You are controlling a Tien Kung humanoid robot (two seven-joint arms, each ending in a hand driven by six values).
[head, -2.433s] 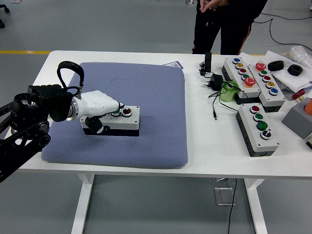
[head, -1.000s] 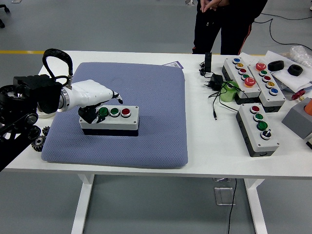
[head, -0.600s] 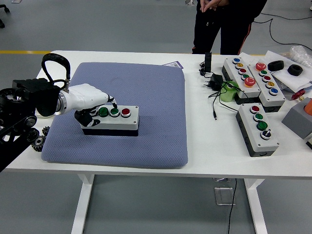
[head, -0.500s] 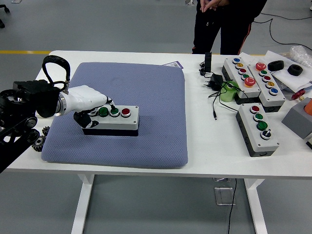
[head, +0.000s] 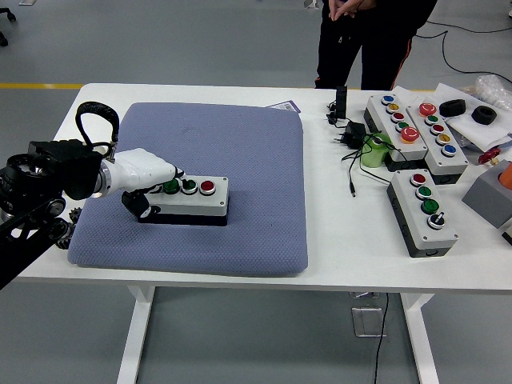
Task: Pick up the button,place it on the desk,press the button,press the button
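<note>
A white three-button box (head: 192, 198) lies on the blue-grey pad (head: 240, 168), left of the pad's middle. Its buttons run green, green, red (head: 207, 187) from left to right. My left hand (head: 162, 189), white on a black arm, comes in from the left and hangs over the box's left end. Its fingers are curled down, with a fingertip at the middle green button. The thumb reaches down beside the box's left end. The right hand is out of view.
Three more button boxes (head: 422, 210) (head: 394, 120) (head: 438, 138) stand at the right, with a power adapter and cables (head: 352, 138) and a green object (head: 374, 150). Small gears (head: 64, 230) lie at the left edge. A person (head: 376, 40) stands at the far side, hands clasped.
My left hand has drawn back to the left along the box, its fingertip now at the middle green button. The box has stayed put.
</note>
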